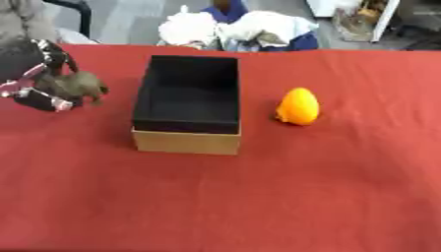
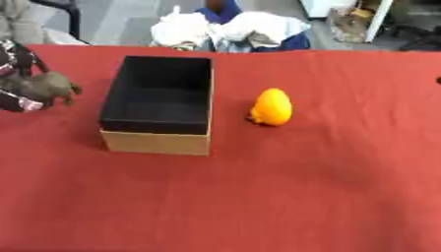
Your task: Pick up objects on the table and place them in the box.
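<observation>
An open cardboard box point(image 1: 187, 141) with a black inside stands on the red table, left of centre. It looks empty. To its right an orange rounded object point(image 1: 298, 106) sits on the cloth. At the left edge my left hand point(image 1: 39, 83) is curled round a small grey-brown object point(image 1: 79, 84), held left of the box and apart from it. My right hand shows in neither view.
The red cloth point(image 1: 258, 197) covers the whole table. Behind the far edge lies a pile of white and blue cloth point(image 1: 237, 29). A grey shape point(image 1: 21, 19) shows at the far left corner.
</observation>
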Controlling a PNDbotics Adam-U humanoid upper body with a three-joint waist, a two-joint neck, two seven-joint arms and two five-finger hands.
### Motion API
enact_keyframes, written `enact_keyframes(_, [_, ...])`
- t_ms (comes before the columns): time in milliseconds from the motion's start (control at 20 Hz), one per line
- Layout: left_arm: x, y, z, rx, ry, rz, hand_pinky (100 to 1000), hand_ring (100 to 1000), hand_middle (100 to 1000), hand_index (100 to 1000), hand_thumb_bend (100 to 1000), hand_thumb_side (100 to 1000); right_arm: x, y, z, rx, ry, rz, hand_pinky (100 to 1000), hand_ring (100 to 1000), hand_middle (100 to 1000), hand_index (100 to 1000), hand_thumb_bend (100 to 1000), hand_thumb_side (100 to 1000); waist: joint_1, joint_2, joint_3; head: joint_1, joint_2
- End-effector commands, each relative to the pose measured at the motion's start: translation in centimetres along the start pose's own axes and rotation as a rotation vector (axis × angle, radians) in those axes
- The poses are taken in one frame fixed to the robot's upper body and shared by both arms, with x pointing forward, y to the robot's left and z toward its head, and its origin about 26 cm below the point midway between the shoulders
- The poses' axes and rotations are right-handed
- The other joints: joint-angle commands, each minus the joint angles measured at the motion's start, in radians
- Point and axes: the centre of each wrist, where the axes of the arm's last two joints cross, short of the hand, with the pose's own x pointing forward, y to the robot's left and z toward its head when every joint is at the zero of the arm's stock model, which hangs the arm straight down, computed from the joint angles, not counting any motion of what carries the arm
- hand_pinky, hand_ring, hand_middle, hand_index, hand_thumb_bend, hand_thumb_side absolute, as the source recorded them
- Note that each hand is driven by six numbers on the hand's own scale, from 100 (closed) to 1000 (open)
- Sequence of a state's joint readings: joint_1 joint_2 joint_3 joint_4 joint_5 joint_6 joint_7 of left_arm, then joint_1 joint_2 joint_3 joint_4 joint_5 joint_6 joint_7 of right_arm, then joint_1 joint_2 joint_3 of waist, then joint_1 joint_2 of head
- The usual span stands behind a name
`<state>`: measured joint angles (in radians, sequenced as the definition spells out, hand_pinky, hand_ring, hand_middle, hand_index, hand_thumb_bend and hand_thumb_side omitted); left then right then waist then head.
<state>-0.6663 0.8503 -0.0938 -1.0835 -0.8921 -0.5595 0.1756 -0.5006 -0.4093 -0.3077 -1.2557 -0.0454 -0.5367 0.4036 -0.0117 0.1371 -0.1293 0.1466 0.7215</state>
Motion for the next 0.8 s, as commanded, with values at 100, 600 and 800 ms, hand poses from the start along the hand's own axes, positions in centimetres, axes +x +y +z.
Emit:
enact_keyframes(100, [-0.4, 4.7, -1.9, 0.107, -0.033, 0.015, 511, 307, 303, 491, 517, 100, 0.6, -1.0, -0.5, 0.003, -0.018, 0.027, 802, 698, 705, 840, 100, 526, 0.003, -0.021, -0.002, 0.006, 0.004])
enact_keyframes(600, [3.9, 3.7, -7.4, 0.137, -0.193, 0.140, 519, 325, 322, 506, 454, 100, 0.6, 0.3, -1.1, 0.027, -0.034, -0.008, 803, 698, 702, 839, 100, 550, 0.002, -0.017, -0.048, 0.046, -0.016])
enact_keyframes(800, [5.6, 2.6, -8.9, 0.113, -0.262, 0.158, 527, 338, 338, 520, 400, 100, 0.7, 0.7, -1.2, 0.030, -0.039, -0.021, 803, 697, 701, 839, 100, 560, 0.002, -0.011, -0.065, 0.057, -0.021])
